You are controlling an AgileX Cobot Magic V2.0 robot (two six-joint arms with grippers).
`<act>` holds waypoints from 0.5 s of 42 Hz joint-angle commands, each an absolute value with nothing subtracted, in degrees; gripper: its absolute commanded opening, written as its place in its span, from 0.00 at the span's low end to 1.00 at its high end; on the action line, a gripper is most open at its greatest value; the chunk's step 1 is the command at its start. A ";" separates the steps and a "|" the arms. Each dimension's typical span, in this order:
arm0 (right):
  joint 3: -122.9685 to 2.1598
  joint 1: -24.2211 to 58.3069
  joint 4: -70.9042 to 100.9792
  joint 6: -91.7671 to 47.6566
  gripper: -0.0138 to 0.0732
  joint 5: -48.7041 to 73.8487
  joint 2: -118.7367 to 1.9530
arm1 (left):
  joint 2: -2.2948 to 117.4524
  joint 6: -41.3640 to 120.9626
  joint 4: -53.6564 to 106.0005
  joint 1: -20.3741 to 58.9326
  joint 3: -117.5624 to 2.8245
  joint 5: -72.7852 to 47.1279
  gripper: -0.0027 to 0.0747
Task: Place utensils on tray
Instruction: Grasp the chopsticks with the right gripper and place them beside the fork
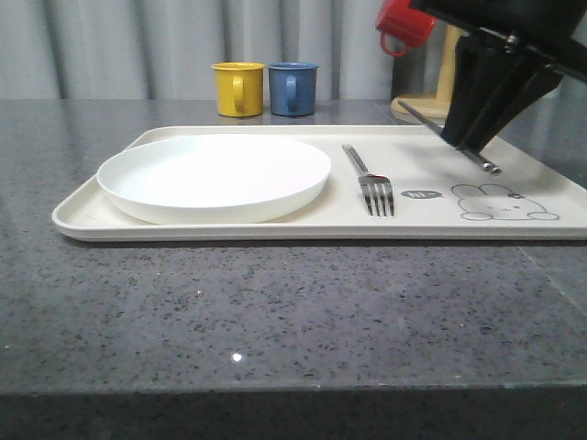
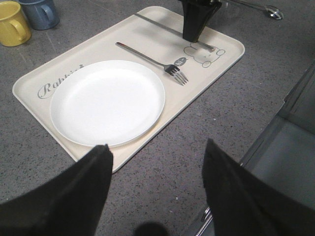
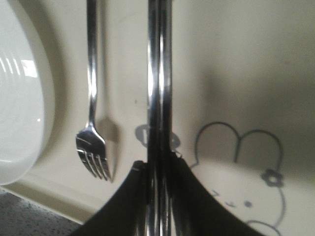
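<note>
Right tool (image 1: 472, 147) clenched on the flat silver metal chopsticks (image 1: 449, 137), hovering over the cream rectangular tray (image 1: 275, 229); next, lower and release beside the fork (image 1: 371, 183).

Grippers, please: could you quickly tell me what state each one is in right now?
Left gripper: open, holding nothing.
Right gripper: shut on the chopsticks, above the tray.

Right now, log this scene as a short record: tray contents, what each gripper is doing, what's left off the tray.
tray: holds plate and fork
plate: on the tray's left part, empty
fork: flat on tray, right of plate
right gripper: shut on chopsticks, low over the rabbit drawing
left gripper: open, holding nothing
spoon: on counter beyond the tray
mugs: yellow mug, blue mug, behind tray
</note>
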State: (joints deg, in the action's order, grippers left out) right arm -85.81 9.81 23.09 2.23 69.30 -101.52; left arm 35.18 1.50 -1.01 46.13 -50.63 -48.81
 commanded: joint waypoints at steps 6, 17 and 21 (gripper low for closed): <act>-87.49 10.64 29.91 2.64 0.18 66.50 -102.49 | 35.33 0.95 -0.84 46.57 -52.12 -44.63 0.56; -87.49 10.72 29.34 2.76 0.45 66.51 -103.12 | 35.33 0.95 -0.84 46.57 -52.12 -44.63 0.56; -87.49 10.72 29.34 2.76 0.50 66.32 -103.12 | 35.33 0.95 -0.84 46.57 -52.12 -44.63 0.56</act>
